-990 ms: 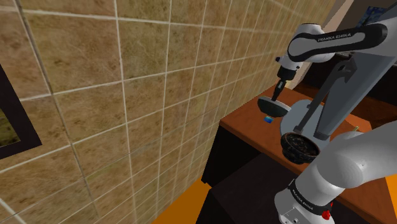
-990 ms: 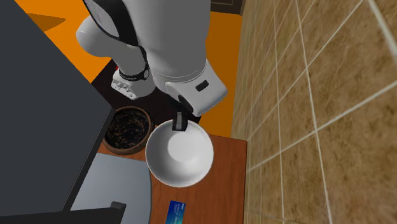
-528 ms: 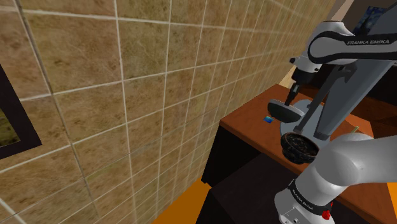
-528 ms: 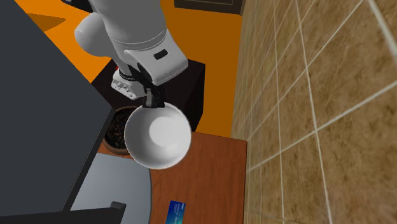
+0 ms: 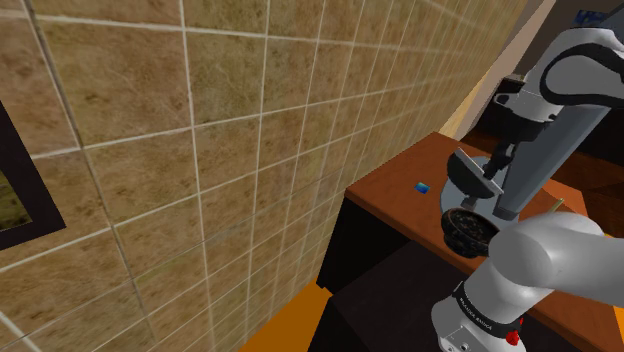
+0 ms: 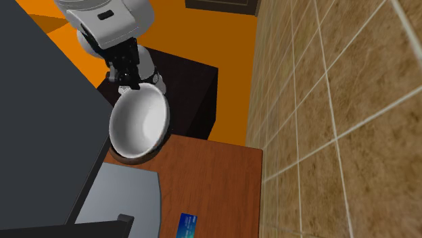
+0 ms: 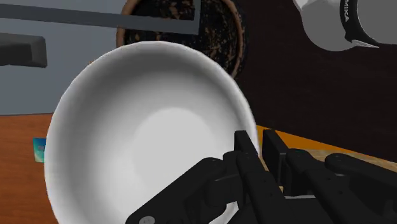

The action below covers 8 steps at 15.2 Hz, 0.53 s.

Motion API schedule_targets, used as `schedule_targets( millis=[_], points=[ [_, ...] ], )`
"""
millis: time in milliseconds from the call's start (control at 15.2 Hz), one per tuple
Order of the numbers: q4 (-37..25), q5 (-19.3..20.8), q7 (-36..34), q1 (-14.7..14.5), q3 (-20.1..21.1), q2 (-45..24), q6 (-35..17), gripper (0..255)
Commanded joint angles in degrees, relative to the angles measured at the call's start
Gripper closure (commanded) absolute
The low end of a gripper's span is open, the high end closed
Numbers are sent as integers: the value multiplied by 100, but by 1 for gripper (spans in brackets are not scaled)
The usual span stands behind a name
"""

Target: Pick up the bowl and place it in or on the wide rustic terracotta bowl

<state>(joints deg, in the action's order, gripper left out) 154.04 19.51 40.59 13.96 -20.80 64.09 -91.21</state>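
tilted white bowl [image 6: 138, 125] in tool [image 7: 259, 145]

A brown wooden tabletop [image 6: 216, 179] stands with one long side against the tiled wall [image 6: 324, 101], its grain running along the wall. A flat, pale grey sheet [image 6: 122, 203] lies on the wood on the side away from the wall, one rounded corner pointing toward the table's middle. Just beyond that corner, at the end of the table nearest the robot's stand, sits a wide bowl with a brown rim and a dark, speckled inside [image 7: 219, 28]; in the shoulder view it stands close to the table's edge. A small blue card-like thing [image 6: 188, 225] lies flat on the bare wood between the grey sheet and the wall, well apart from the wide bowl.
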Motion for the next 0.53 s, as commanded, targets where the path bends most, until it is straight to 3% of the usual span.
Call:
schedule_targets(
  millis=[0,198,462],
  points=[
    [88,110,142,189,52,442,402,255],
    [146,159,384,443,104,1102,1000,255],
    [490,275,377,516,-12,1242,800,255]
  ],
)
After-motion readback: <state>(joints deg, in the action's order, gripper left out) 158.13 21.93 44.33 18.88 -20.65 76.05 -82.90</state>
